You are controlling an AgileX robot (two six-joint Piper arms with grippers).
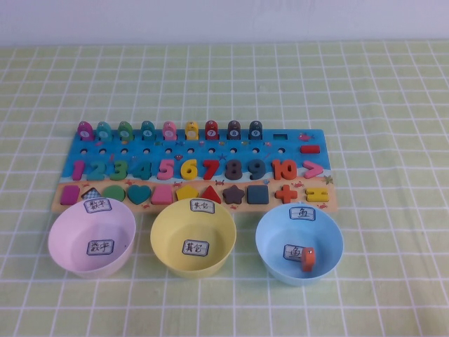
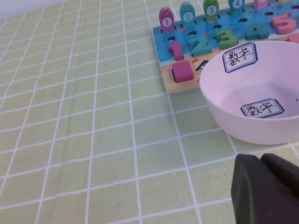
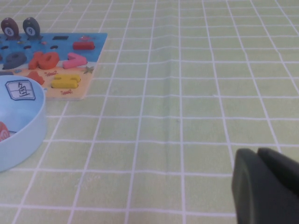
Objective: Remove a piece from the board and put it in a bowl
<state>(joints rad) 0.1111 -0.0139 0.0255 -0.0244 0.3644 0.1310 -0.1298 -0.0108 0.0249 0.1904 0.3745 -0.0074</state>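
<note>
The orange-red piece (image 1: 306, 258) lies inside the light blue bowl (image 1: 270, 256), near the middle of its floor next to a white label. The wooden board (image 1: 277, 149) stretches behind the three bowls, with a row of fish tokens standing along its far edge. Neither arm appears in the high view. In the left wrist view, my left gripper (image 2: 261, 159) is shut and empty, low over the cloth near the pink bowl (image 2: 233, 126). My right gripper (image 3: 257, 153) is shut and empty over the cloth, to the right of the blue bowl (image 3: 23, 140). An edge of the piece (image 3: 2, 131) shows there.
A pink bowl (image 1: 66, 253) and a yellow bowl (image 1: 168, 256) stand in a row left of the blue one, all just in front of the board. A green checked cloth (image 1: 393, 210) covers the table.
</note>
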